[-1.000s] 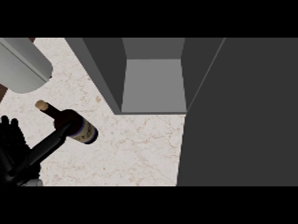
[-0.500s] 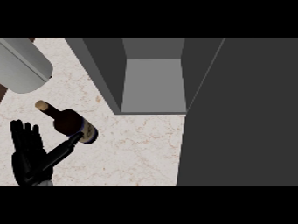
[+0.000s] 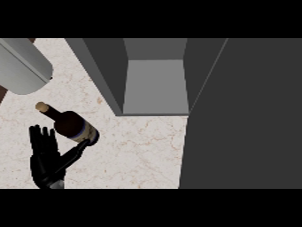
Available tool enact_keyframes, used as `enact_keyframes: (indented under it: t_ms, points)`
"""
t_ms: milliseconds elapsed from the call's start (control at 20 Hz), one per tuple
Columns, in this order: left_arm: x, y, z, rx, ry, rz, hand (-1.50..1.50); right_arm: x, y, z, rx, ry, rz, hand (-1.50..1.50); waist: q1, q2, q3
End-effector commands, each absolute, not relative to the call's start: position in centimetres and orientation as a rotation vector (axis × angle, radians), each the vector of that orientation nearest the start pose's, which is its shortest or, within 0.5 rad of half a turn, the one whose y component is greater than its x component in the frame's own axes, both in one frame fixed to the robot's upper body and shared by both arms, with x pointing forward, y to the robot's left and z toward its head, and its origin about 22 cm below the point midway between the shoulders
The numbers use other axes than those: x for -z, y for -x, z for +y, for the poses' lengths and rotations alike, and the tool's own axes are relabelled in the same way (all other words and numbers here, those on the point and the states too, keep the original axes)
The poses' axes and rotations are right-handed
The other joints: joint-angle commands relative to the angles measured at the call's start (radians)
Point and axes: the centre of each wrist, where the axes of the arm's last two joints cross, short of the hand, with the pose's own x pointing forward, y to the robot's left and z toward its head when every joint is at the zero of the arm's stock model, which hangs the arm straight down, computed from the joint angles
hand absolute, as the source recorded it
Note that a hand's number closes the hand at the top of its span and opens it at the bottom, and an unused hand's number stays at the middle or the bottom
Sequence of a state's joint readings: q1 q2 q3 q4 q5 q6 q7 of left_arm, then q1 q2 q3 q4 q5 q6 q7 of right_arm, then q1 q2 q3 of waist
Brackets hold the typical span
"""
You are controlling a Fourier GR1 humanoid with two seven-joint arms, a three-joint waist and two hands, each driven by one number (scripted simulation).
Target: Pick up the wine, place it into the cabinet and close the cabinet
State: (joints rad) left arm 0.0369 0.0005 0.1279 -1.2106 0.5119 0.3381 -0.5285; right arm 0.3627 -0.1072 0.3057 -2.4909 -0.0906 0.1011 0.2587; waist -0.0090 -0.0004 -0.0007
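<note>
Marble counter: one wine bottle, one open cabinet; left hand beside bottle, fingers spread straight.

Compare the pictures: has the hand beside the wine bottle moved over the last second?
Yes. The left hand has moved rightward, closing on the wine bottle, towards the open cabinet.

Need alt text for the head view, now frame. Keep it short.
A black left hand, fingers straight, sits beside a dark wine bottle on a pale marble counter, thumb toward the bottle. An open grey cabinet is beyond, its dark door at right.
</note>
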Motion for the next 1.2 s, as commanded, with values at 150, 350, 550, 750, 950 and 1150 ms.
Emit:
enact_keyframes:
  t_ms: [150, 350, 550, 750, 950, 1150]
  points:
    - [11.6, -23.3, 26.2, -0.781, -0.206, -1.562, -1.5, -17.3, -8.5, -21.0, -0.179, -0.352, -1.912, -1.5, -0.008, 0.0, 0.0]
    - [13.0, -23.5, 26.5, -0.853, -0.212, -1.597, -1.5, -17.3, -8.6, -21.8, -0.182, -0.343, -1.888, -1.5, -0.005, 0.0, 0.0]
    - [13.6, -23.8, 26.9, -0.872, -0.2, -1.623, -1.5, -16.4, -9.6, -21.8, -0.175, -0.345, -1.894, -1.5, -0.001, 0.0, 0.001]
    - [14.5, -24.6, 26.3, -0.851, -0.174, -1.632, -1.5, -18.1, -8.7, -21.4, -0.206, -0.35, -1.909, -1.5, -0.004, 0.002, -0.001]
    - [13.7, -26.2, 27.1, -0.834, -0.007, -1.661, 1.5, -17.3, -9.6, -21.2, -0.196, -0.356, -1.893, -1.5, -0.007, 0.003, -0.001]
    - [14.6, -26.7, 26.1, -0.801, 0.035, -1.647, 1.5, -16.5, -9.8, -20.9, -0.188, -0.351, -1.897, -1.5, -0.013, 0.005, -0.001]
